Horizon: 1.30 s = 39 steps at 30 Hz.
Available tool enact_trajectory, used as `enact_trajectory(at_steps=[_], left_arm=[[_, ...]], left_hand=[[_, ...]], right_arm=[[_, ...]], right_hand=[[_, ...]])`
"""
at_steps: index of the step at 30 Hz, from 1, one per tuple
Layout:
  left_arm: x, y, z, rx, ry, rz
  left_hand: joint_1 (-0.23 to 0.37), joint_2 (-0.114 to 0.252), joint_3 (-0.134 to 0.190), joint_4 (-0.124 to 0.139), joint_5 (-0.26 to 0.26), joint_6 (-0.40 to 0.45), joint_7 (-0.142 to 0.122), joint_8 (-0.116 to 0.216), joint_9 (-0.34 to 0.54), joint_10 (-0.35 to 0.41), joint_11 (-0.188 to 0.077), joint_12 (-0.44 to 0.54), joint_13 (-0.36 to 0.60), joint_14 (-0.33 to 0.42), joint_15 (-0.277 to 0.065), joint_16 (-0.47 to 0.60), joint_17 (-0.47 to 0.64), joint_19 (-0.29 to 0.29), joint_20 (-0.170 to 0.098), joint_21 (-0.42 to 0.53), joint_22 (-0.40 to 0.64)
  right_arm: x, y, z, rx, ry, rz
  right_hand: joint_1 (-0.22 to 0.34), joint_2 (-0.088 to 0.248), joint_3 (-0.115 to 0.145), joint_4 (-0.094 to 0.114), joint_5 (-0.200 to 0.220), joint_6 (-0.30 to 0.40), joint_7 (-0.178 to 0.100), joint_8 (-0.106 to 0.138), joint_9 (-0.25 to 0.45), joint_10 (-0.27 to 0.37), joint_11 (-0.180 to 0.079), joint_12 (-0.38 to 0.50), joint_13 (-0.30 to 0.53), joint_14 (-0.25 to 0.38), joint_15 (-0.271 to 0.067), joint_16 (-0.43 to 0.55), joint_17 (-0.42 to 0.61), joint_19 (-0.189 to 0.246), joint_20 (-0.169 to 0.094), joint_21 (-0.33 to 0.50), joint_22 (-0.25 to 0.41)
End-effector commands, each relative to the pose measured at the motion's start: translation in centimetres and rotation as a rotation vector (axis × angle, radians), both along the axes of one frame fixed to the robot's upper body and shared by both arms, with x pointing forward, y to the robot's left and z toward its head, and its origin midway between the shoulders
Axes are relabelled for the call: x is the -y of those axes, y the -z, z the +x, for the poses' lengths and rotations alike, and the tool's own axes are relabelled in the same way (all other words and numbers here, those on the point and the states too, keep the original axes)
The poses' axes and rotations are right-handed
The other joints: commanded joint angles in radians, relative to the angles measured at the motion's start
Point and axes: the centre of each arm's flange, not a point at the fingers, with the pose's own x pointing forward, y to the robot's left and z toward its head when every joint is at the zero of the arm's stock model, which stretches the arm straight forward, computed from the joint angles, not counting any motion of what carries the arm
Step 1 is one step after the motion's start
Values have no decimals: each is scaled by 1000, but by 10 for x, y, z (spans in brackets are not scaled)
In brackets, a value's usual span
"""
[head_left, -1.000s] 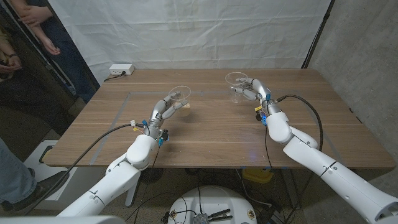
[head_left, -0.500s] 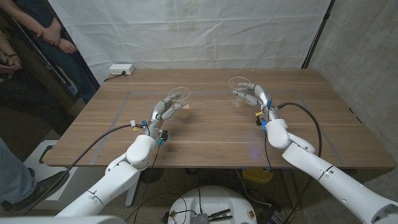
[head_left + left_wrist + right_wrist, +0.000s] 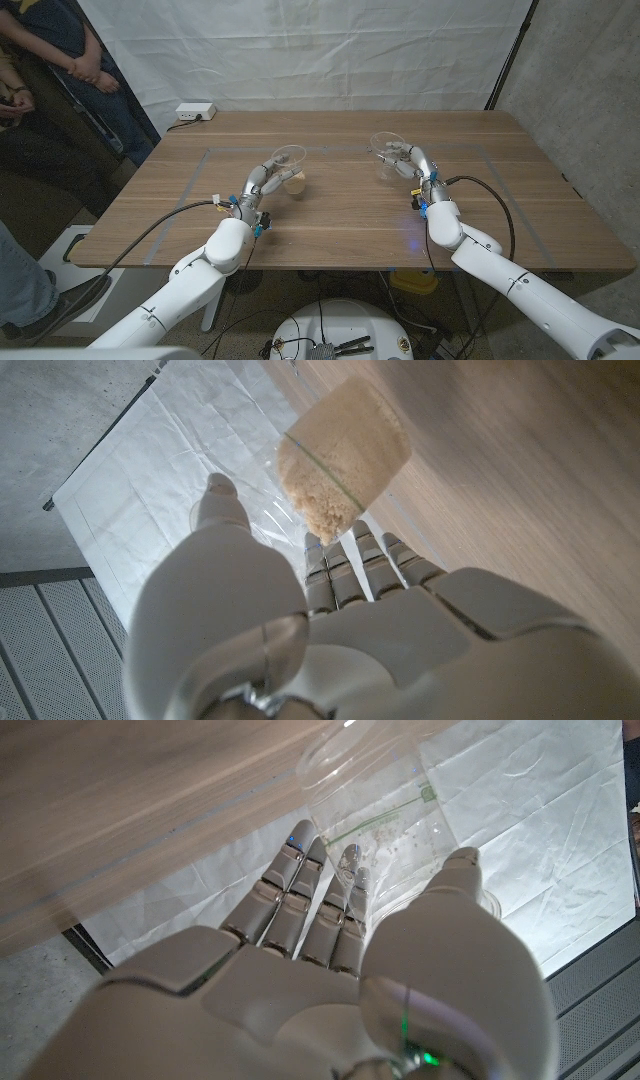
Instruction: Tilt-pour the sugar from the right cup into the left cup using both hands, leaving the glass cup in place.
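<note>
The left hand (image 3: 266, 181) grips the left cup (image 3: 289, 172), a clear cup with tan sugar (image 3: 294, 183) filling its lower part. The left wrist view shows the fingers (image 3: 345, 565) wrapped on one side of the cup wall and the thumb on the other, the sugar (image 3: 342, 458) lying in a slope against a thin line on the wall. This cup is left of the table's middle, with bare wood between it and the near edge.

The right hand (image 3: 407, 160) holds the right cup (image 3: 386, 150), clear and almost empty; the right wrist view shows only a few grains clinging to its wall (image 3: 395, 830), the fingers (image 3: 300, 890) curled round it and the thumb closing the other side. Neither cup touches the wood.

The 2 cups are well apart, with open table (image 3: 340, 215) between them and wide margins to the left and right edges. A white power strip (image 3: 195, 111) lies at the far left corner. A person (image 3: 60, 60) stands beyond that corner.
</note>
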Motion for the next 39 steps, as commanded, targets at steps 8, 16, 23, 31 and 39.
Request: enact_trajectory(at_steps=[8, 16, 23, 31, 39], left_arm=[[3, 1, 7, -25, -13, 20], [4, 2, 10, -25, -14, 24], [8, 4, 12, -32, -18, 28], [10, 8, 11, -36, -17, 25], [8, 13, 10, -50, -21, 23]], left_hand=[[-24, -9, -20, 6, 15, -17, -1, -5, 2, -17, 0, -7, 2, -29, -48, -6, 4, -27, 10, -5, 1], [-29, -12, -24, 7, 20, -25, -5, -6, 2, -24, -6, -7, 2, -35, -49, -5, 3, -35, 16, -4, 1], [-28, -14, -26, 7, 23, -30, -7, -7, 2, -29, -5, -7, 2, -42, -51, -6, 3, -38, 17, -4, 1], [-26, -15, -27, 5, 26, -34, -9, -7, 2, -34, -2, -7, 2, -47, -50, -6, 3, -45, 19, -4, 1], [-24, -16, -28, 4, 30, -40, -8, -7, 2, -40, -5, -8, 2, -51, -50, -5, 3, -50, 20, -4, 1]], right_arm=[[4, 22, 13, -42, 14, 22], [8, 28, 11, -55, 29, 21], [11, 32, 11, -68, 38, 0], [11, 39, 12, -90, 28, -6], [12, 43, 12, -104, 25, 5]], right_hand=[[-24, -5, -5, 15, -3, -23, -7, -3, 5, -26, -15, -5, 5, -72, -90, -10, -2, -52, -94, -21, 0], [-26, -6, -6, 16, -2, -27, -8, -3, 5, -30, -16, -4, 5, -82, -85, -9, -3, -60, -91, -25, -1], [-27, -7, -7, 16, -2, -37, -10, -5, 5, -39, -14, -6, 5, -90, -83, -7, -4, -65, -89, -27, -2], [-28, -10, -9, 16, -1, -51, -12, -7, 5, -60, -15, -12, 6, -103, -76, -6, -5, -73, -86, -30, -3], [-31, -14, -12, 17, 0, -67, -14, -10, 5, -74, -15, -14, 6, -115, -72, -5, -7, -81, -83, -34, -4]])
